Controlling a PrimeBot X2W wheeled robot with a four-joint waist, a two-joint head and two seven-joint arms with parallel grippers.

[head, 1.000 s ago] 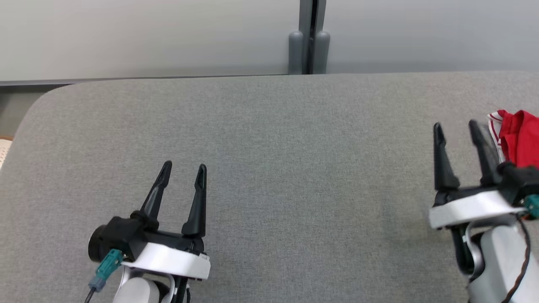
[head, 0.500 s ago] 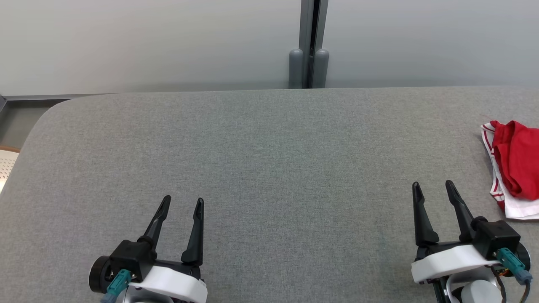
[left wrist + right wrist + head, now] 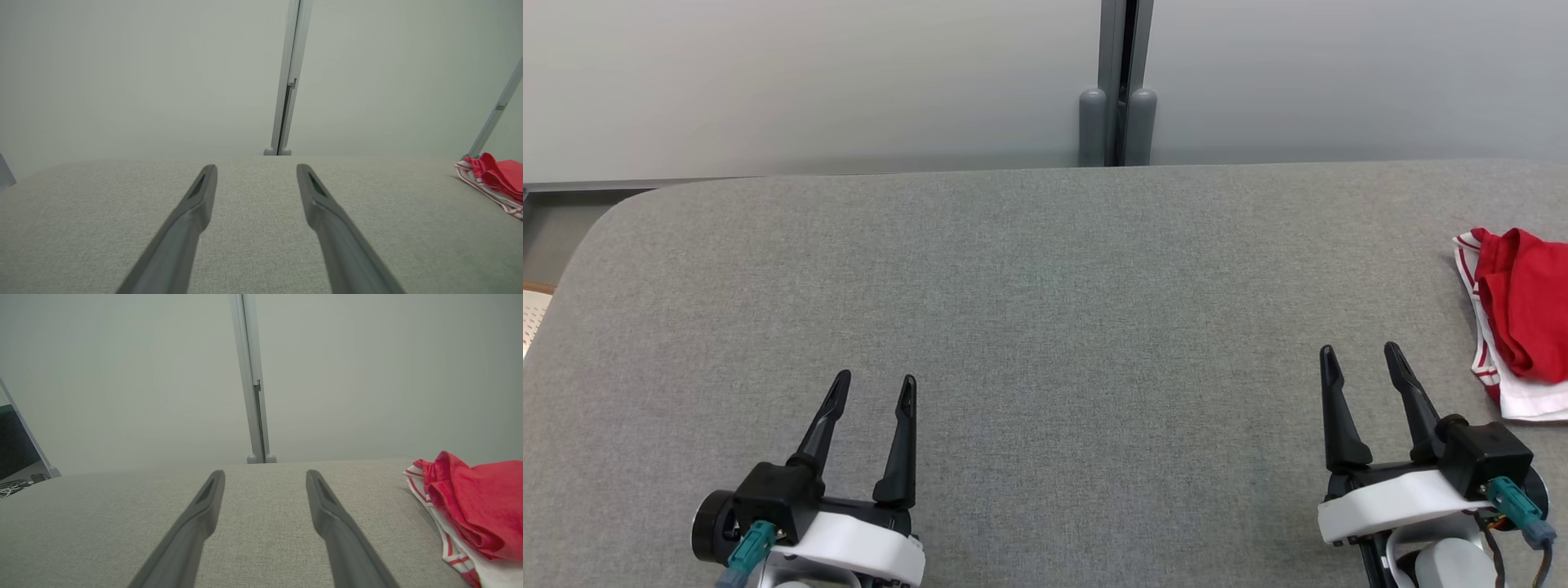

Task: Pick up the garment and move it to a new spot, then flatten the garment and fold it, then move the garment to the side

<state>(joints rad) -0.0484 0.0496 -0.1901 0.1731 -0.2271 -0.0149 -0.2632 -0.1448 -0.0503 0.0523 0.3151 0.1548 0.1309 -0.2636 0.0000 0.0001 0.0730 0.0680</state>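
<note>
Spreading across the head view, the grey table [image 3: 1045,286] meets a pale wall [image 3: 809,73], with a post [image 3: 1117,82] at 12 o'clock. The garment [image 3: 1519,310], a red bundle with white striped trim, lies at 3 o'clock on the table. The left gripper [image 3: 874,380] at 7 o'clock and the right gripper [image 3: 1360,351] at 5 o'clock hold their jaws apart and empty, the right one near the garment but not touching it.

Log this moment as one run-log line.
left tool: open, empty | right tool: open, empty | garment: red and white, on table at far right, apart from both tools
</note>
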